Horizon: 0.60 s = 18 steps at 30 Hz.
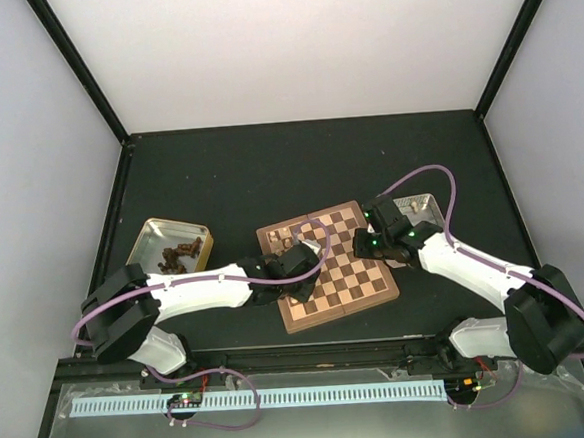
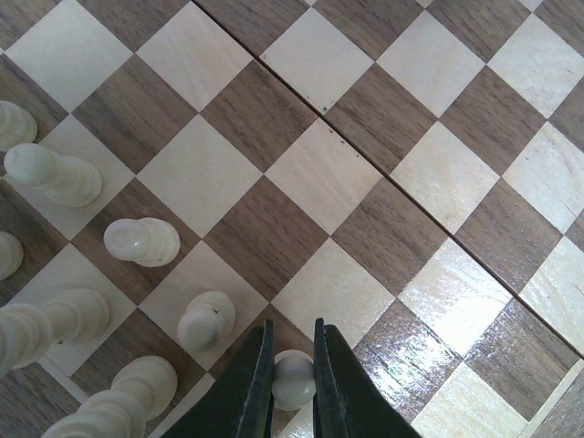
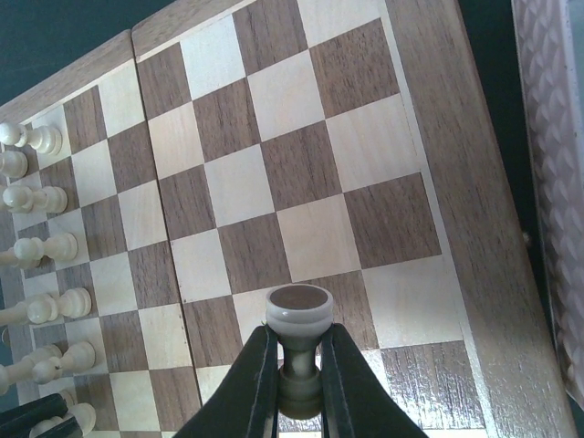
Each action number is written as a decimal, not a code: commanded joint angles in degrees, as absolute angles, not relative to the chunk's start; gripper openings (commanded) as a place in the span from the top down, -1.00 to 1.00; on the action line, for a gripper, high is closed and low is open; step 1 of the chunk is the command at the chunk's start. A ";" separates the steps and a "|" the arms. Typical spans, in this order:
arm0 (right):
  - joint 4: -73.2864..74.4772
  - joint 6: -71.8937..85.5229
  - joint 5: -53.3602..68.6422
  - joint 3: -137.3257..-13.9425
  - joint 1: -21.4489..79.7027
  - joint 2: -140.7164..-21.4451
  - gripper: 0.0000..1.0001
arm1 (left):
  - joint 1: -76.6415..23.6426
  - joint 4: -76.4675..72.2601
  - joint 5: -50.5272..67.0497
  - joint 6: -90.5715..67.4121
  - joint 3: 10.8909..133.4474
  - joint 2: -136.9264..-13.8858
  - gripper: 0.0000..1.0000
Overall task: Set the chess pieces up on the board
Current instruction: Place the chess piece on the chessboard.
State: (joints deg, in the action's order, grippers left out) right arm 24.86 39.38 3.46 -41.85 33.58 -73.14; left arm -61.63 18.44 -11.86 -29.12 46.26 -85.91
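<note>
The chessboard (image 1: pixel 347 265) lies at the table's middle. Several pale chess pieces (image 2: pixel 139 241) stand along its left side, also seen in the right wrist view (image 3: pixel 44 246). My left gripper (image 2: pixel 292 360) is over the board's left part (image 1: pixel 297 259), its fingers closed around a pale pawn (image 2: pixel 294 379) that stands on a dark square. My right gripper (image 3: pixel 298 360) is over the board's right edge (image 1: pixel 366 242) and is shut on a pale piece (image 3: pixel 297 315) held upside down, felt base toward the camera, above the board (image 3: pixel 301 164).
A gold tin (image 1: pixel 151 241) with dark pieces (image 1: pixel 179 255) sits left of the board. A clear tray (image 1: pixel 424 210) sits right of the board, its edge in the right wrist view (image 3: pixel 557 182). Cables loop over both arms.
</note>
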 commanded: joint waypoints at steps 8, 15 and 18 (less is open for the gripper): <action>23.60 39.90 4.17 -42.84 33.27 -74.34 0.98 | -62.09 18.08 -12.69 -27.31 46.40 -85.71 0.72; 23.43 39.99 4.57 -42.80 33.22 -74.71 0.98 | -62.42 18.96 -13.27 -27.01 46.62 -85.43 0.65; 23.47 39.90 4.64 -42.72 33.22 -74.54 0.98 | -62.56 19.11 -13.27 -26.92 46.75 -85.28 0.64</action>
State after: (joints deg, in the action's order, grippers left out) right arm 24.77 39.38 4.25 -41.87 33.58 -74.35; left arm -62.02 18.59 -12.05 -27.77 46.26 -85.95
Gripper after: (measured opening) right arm 0.084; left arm 0.176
